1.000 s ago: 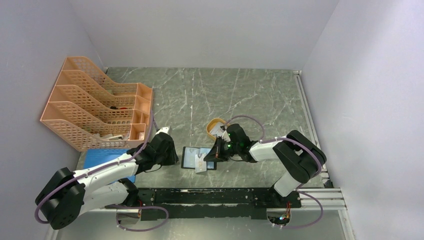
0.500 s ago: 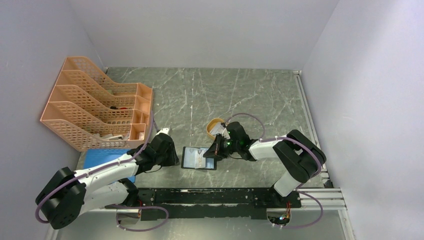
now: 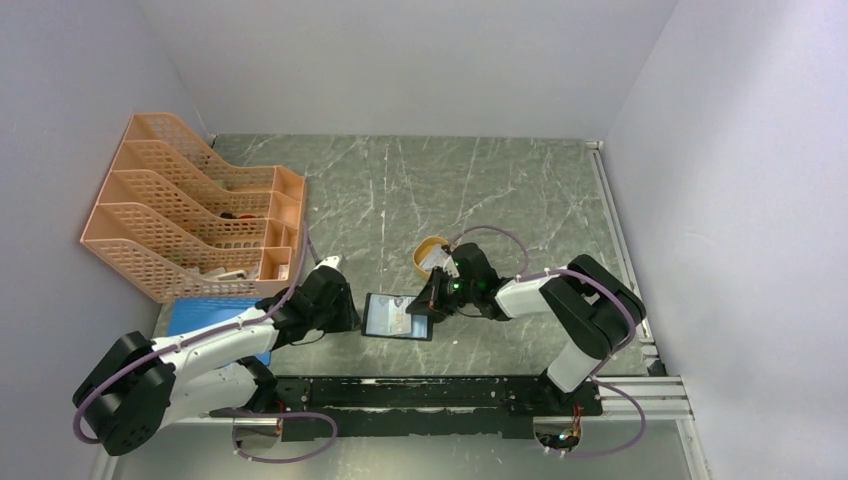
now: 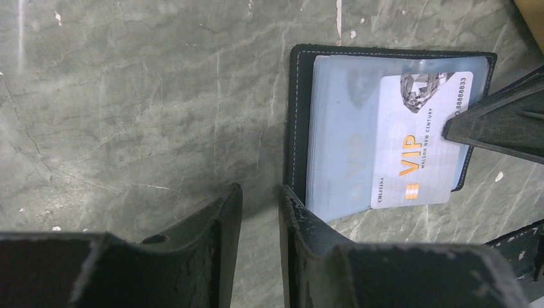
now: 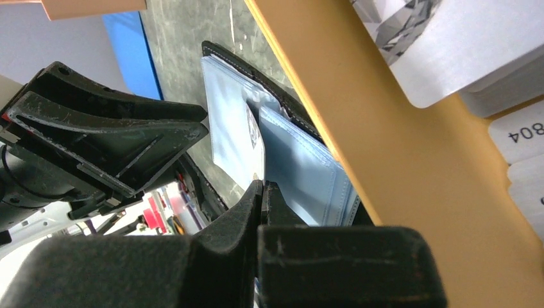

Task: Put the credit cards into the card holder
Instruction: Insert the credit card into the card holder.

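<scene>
The card holder (image 3: 375,313) lies open and flat on the table, its black edge (image 4: 298,115) framing shiny blue-grey pockets. One credit card (image 4: 417,147), pale with an orange "VIP", is held over the middle of the holder. My right gripper (image 5: 263,185) is shut, pinching that card's right edge, and its fingers (image 4: 500,122) reach in from the right. My left gripper (image 4: 260,189) hovers at the holder's near-left corner, its jaws a narrow gap apart with only table between them. More credit cards (image 5: 449,45) sit in the orange tray (image 3: 422,252).
The orange tray's wall (image 5: 359,128) rises right beside my right gripper. A flat blue pad (image 3: 205,315) lies under the left arm. An orange mesh file rack (image 3: 190,215) stands at the far left. A black rail (image 3: 440,392) runs along the near edge.
The card hung off the holder's near edge a second ago; now it is held over the pockets. The right gripper shifted slightly with it. The left gripper has stayed put.
</scene>
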